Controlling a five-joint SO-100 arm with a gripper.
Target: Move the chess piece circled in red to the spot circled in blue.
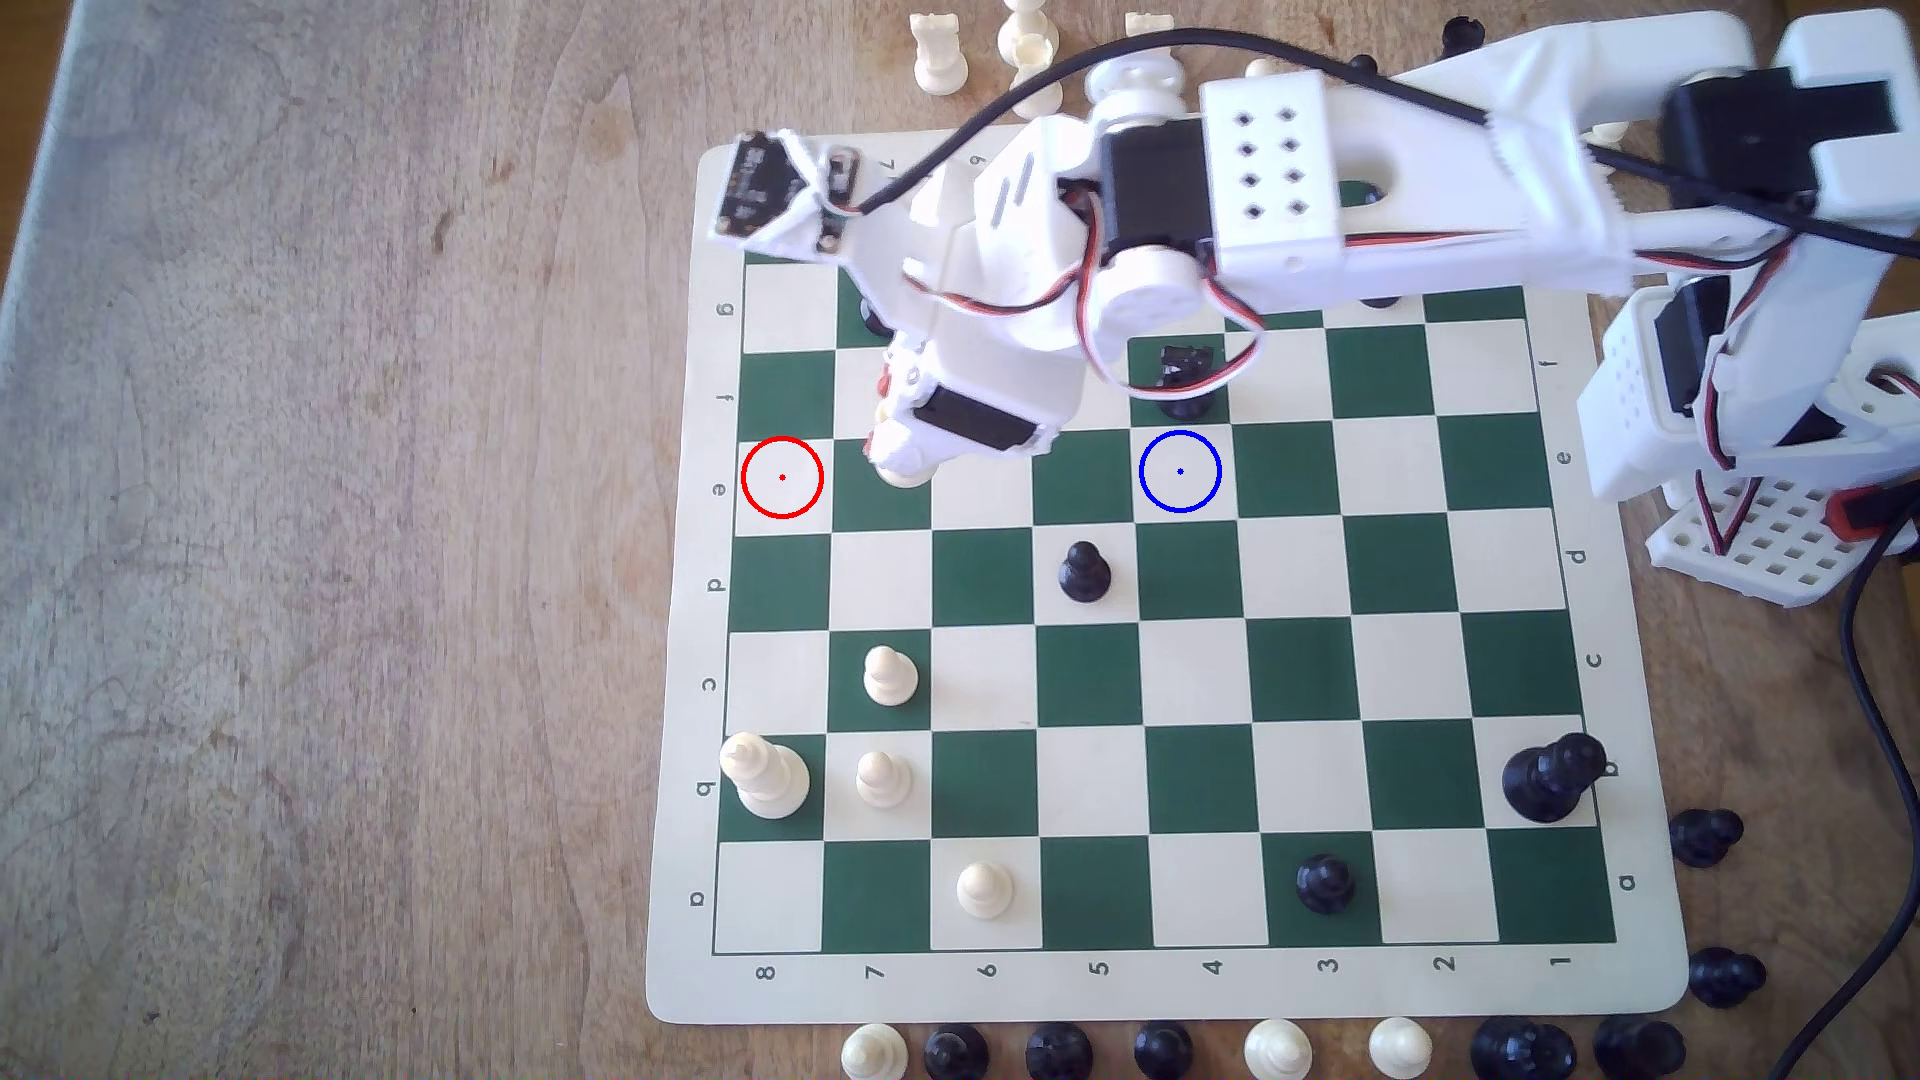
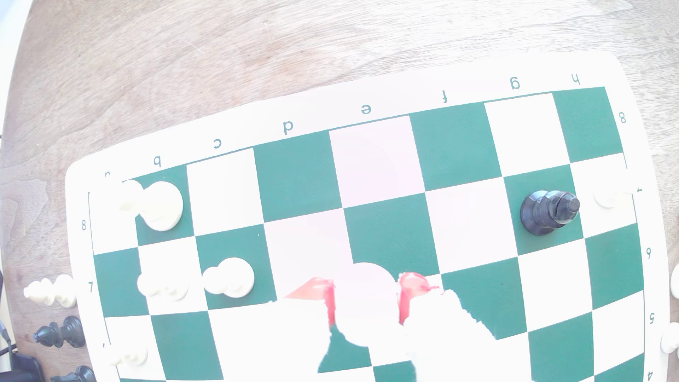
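Between the red-tipped fingers (image 2: 411, 290) of the end effector (image 1: 902, 457) sat the white rook (image 2: 365, 294), gripped on both sides. Just past it, toward the exterior view's left, lay the red-circled square (image 1: 782, 478), bare. The blue-circled square (image 1: 1179, 471) waited well off on the other side.

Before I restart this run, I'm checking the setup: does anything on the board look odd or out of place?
Only one thing stands out: the red-circled square is bare. The rook is one square over, at a green square, gripped between the gripper's red pads.
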